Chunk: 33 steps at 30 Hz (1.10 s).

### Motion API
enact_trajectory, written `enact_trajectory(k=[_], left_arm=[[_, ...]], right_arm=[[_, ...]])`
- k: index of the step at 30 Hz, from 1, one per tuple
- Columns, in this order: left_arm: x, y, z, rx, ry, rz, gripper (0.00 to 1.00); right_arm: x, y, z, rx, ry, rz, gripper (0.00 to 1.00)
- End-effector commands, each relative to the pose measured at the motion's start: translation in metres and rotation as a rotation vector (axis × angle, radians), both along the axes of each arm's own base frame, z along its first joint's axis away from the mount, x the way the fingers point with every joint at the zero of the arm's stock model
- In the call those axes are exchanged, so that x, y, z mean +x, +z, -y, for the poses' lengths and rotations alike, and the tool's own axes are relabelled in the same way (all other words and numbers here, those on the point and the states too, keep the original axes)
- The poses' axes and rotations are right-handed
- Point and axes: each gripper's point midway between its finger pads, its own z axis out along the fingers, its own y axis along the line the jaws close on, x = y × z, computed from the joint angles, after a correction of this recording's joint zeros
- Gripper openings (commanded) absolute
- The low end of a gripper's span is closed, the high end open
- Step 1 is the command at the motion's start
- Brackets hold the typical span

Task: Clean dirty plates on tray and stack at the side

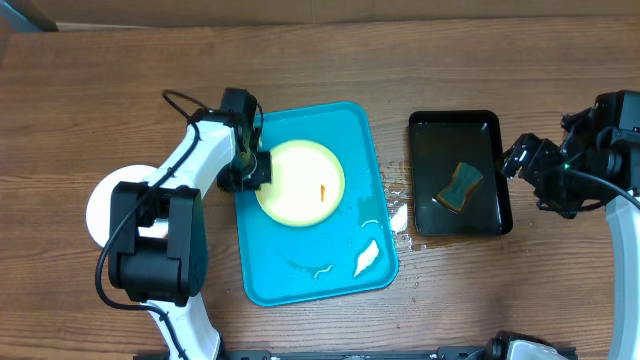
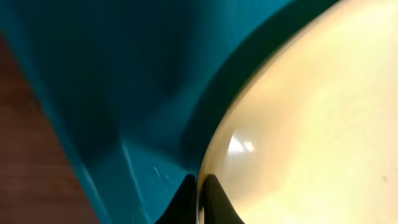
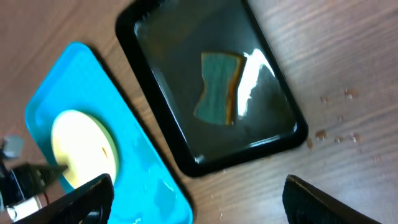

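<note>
A pale yellow plate point(image 1: 300, 182) with a light green rim and a small red-orange smear lies on the turquoise tray point(image 1: 355, 125). My left gripper point(image 1: 256, 170) is shut on the plate's left rim; in the left wrist view the two dark fingertips point(image 2: 199, 185) pinch the rim point(image 2: 298, 124) over the tray floor point(image 2: 124, 93). A white plate point(image 1: 100, 208) lies on the table left of the tray, partly hidden by the left arm. My right gripper point(image 1: 528, 180) is open and empty to the right of the black tray; its view point(image 3: 199, 199) shows the yellow plate point(image 3: 81, 146) and the tray point(image 3: 130, 155).
A narrow black tray point(image 1: 455, 122) to the right of the turquoise one holds water and a green-and-orange sponge point(image 1: 461, 187), also in the right wrist view point(image 3: 217, 87). White glints of light show on the turquoise tray's front part. Water drops point(image 1: 398, 215) sit between the trays.
</note>
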Motion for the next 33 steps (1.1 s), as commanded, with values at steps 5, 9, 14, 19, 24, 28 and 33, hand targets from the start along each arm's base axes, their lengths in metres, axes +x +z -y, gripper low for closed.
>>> enact_trajectory(k=[5, 9, 14, 19, 24, 28, 33], left_arm=[[-0.041, 0.0, 0.02, -0.088, 0.006, -0.168, 0.09], [-0.038, 0.012, 0.028, -0.139, -0.032, -0.135, 0.14], [-0.027, 0.046, 0.036, -0.194, -0.078, -0.021, 0.3], [-0.023, 0.082, 0.037, -0.208, -0.095, 0.092, 0.41], [-0.024, 0.097, 0.036, -0.212, -0.132, 0.14, 0.43], [-0.028, 0.096, 0.036, -0.21, -0.138, 0.124, 0.44], [-0.03, 0.096, 0.035, -0.209, -0.145, 0.119, 0.44]], right_arm=[[0.012, -0.027, -0.024, -0.007, 0.097, 0.034, 0.87], [0.024, -0.048, -0.036, -0.027, 0.138, 0.065, 0.73], [0.03, -0.079, -0.02, -0.114, 0.035, 0.002, 0.59], [0.029, -0.127, -0.021, -0.099, 0.018, -0.104, 0.5], [0.038, -0.161, -0.024, -0.08, 0.029, -0.153, 0.44], [0.041, -0.19, -0.024, -0.078, 0.031, -0.21, 0.46], [0.038, -0.223, -0.028, -0.05, 0.04, -0.284, 0.1]])
